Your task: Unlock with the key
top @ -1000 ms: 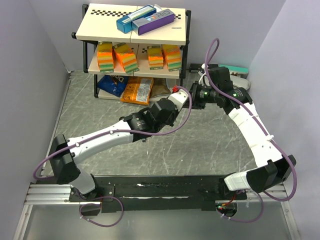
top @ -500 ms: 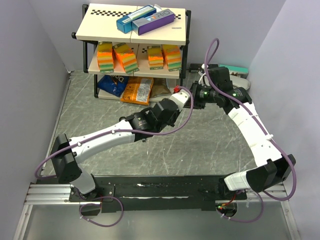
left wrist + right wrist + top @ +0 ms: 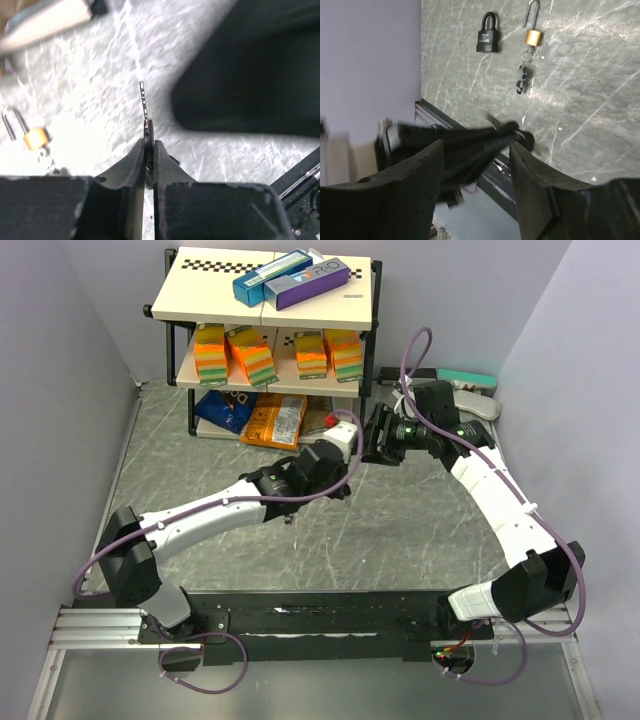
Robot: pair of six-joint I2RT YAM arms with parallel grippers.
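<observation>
My left gripper (image 3: 149, 145) is shut on a small key (image 3: 144, 102), whose toothed blade sticks out past the fingertips. On the stone-pattern table lies a brass padlock (image 3: 35, 137) with its shackle raised; the right wrist view shows this brass padlock (image 3: 535, 36) with a small panda figure (image 3: 522, 77) hanging from it, beside a black padlock (image 3: 488, 35). My right gripper (image 3: 476, 144) stands open, and the blurred left gripper (image 3: 517, 136) is in front of its gap. In the top view the left gripper (image 3: 345, 432) and right gripper (image 3: 375, 440) meet tip to tip.
A shelf rack (image 3: 170, 315) with boxes, sponges and snack bags stands at the back. Grey walls close in the left and right sides. A teal and white object (image 3: 470, 382) lies at the back right corner.
The right gripper has opened and let go of the key, which stays in the left gripper. The left gripper tip has moved a little lower.
</observation>
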